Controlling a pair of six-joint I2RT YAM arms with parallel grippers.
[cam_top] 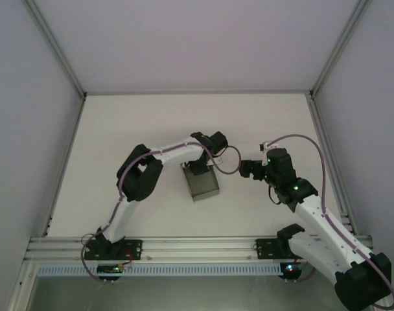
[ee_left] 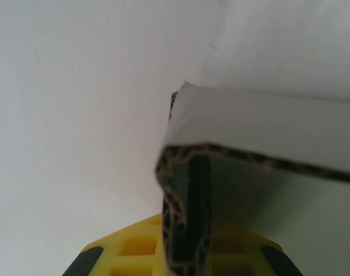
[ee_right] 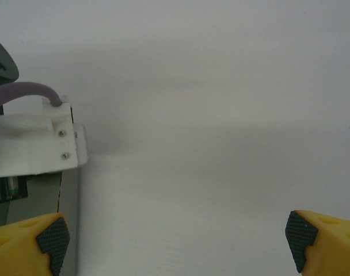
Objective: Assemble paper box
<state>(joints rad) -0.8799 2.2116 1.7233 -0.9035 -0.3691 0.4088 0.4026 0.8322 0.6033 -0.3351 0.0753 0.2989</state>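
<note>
The paper box (cam_top: 205, 186) sits at the middle of the desk (cam_top: 151, 123). The left claw (ee_left: 185, 256) is clamped on one wall. The right claw (ee_right: 178, 248) is spread wide and empty. The box lies just to its left, not touching.

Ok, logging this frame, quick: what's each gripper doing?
Left gripper: shut on the box.
Right gripper: open, holding nothing.

Paper box (cam_top: 205, 186) left of right pincer (cam_top: 243, 170)
</note>
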